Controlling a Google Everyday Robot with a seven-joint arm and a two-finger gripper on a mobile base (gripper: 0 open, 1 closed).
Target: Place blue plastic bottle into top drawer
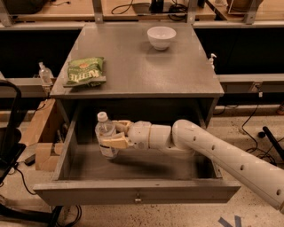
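Behind the grey cabinet a wooden workbench (66,6) is running across the whole width of the room, and black cables (133,5) are lying on it. Below the workbench the space is staying dark. The flat grey surface (142,71) of the cabinet is carrying a white bowl (161,37) near its back edge and a green snack bag (85,71) near its left edge, well apart from each other. A tiny pump bottle (212,59) is standing just beside the right edge of the surface, and one more small bottle (44,74) is standing on a ledge to the left.

The top drawer (137,191) is standing pulled out fully toward the camera, with its small knob (138,198) showing in the middle of the front panel. The white arm (213,153) is reaching in from the lower right, over the right side of the drawer. The pincer (113,133) is sitting in the left part of the drawer and is clenching the blue plastic bottle (105,135) around its middle. The bottle is standing upright inside the drawer, white cap up, close to the left wall. I cannot tell whether its bottom is touching the drawer floor.

A wooden box (40,128) is resting on the speckled floor (248,128) left of the cabinet.
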